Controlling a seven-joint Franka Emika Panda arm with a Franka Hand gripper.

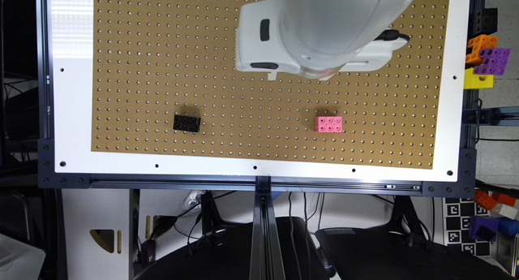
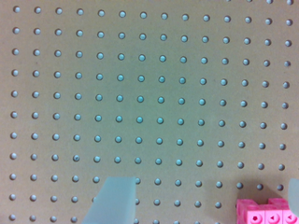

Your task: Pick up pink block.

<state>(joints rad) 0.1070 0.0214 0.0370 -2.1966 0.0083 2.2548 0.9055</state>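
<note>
The pink block lies flat on the brown pegboard, right of centre in the exterior view, with its round holes facing up. My gripper hangs above the board, farther back than the block and slightly toward the exterior view's left of it, not touching it. In the wrist view the gripper is open, with one pale finger well apart from the other at the picture's edge. The pink block shows just inside that second finger, cut off by the frame, with bare pegboard between the fingers.
A black brick lies on the pegboard toward the exterior view's left. Orange, purple and yellow blocks are stacked off the board's right edge. A white border frames the pegboard.
</note>
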